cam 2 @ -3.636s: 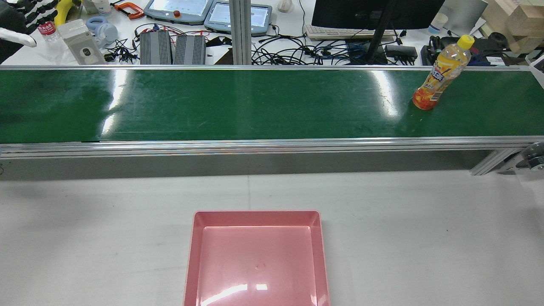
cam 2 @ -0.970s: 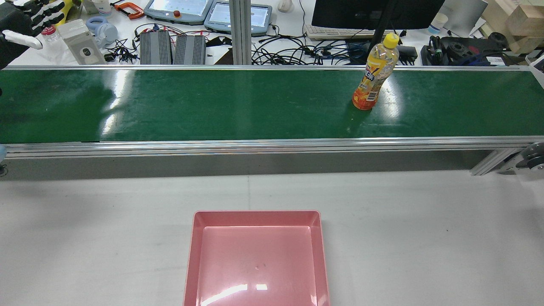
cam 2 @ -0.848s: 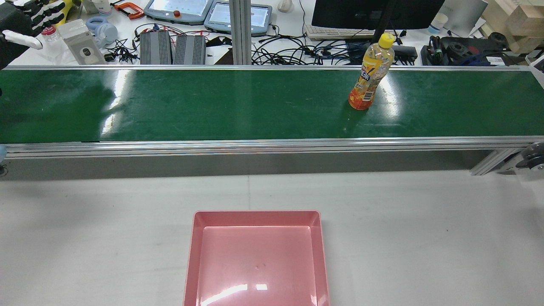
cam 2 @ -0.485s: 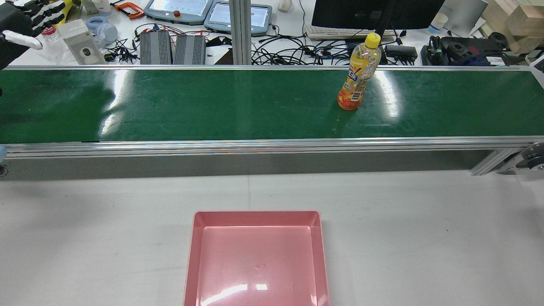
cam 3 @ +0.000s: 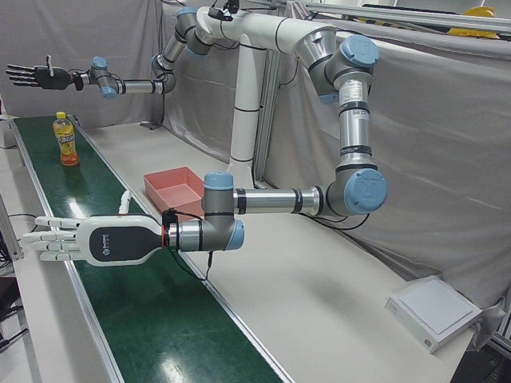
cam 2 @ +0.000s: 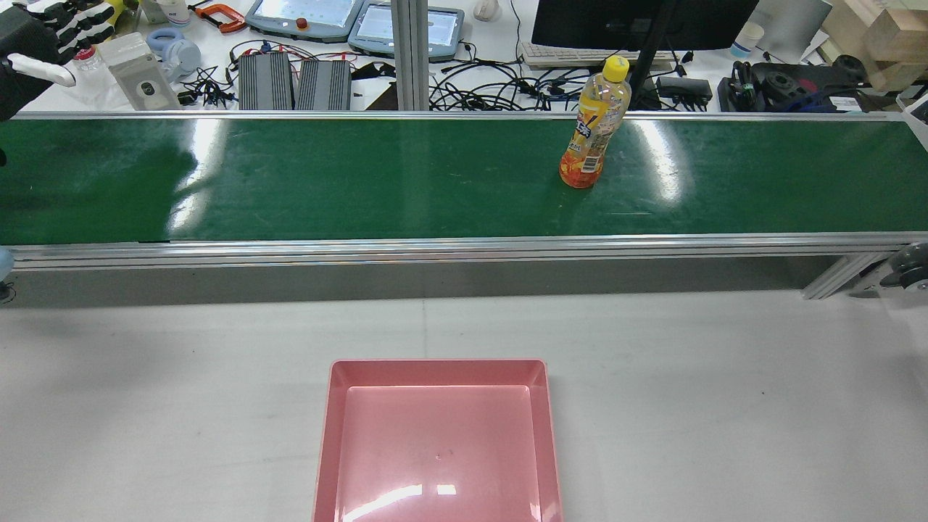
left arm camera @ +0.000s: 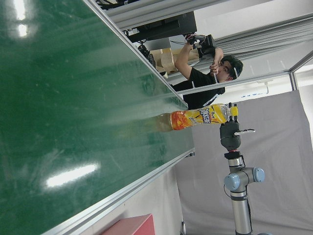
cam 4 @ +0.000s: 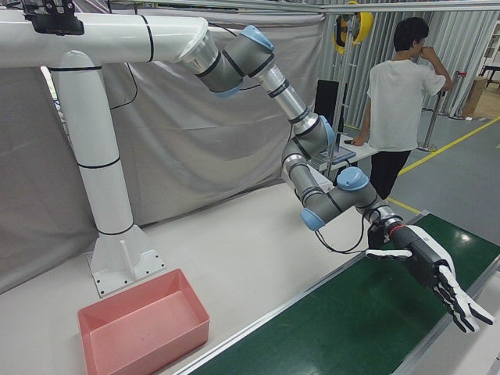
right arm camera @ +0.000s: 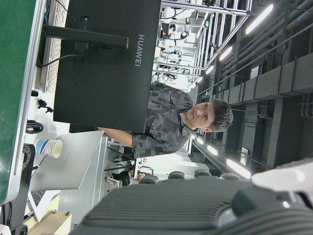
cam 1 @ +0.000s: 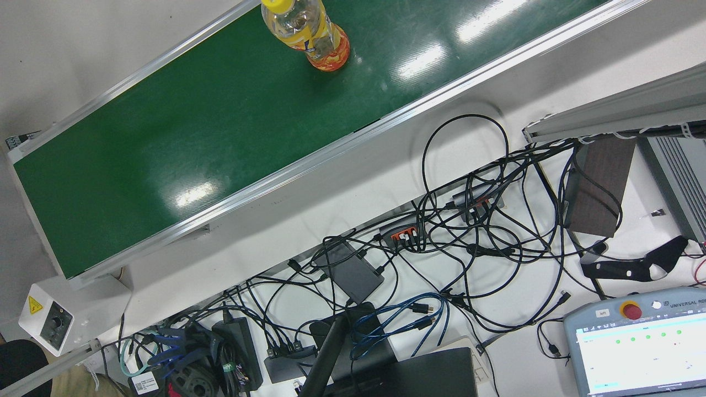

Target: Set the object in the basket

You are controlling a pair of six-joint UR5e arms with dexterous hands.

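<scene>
Orange drink bottle [cam 2: 593, 130], yellow cap, stands upright on the green conveyor belt [cam 2: 362, 181], right of centre in rear view, nearer the belt's far rail. Nothing touches it.

L hand [cam 3: 88, 239] is empty, held flat w/ fingers straight and slightly apart, level over the belt [cam 3: 144, 319] at its near end in left-front view. The bottle [cam 3: 66, 140] is well apart from it, far down the belt. In rear view the L hand [cam 2: 43, 32] sits at the top-left corner.

R hand [cam 3: 36, 76] is also empty, fingers straight and only slightly apart, held high beyond the bottle and not touching it. L hand view lines them up: bottle [left arm camera: 200, 117], then R hand [left arm camera: 230, 132] behind it.

Pink basket [cam 2: 435, 370] sits on the grey table [cam 2: 725, 399], robot side of the belt, w/ nothing in it.
</scene>
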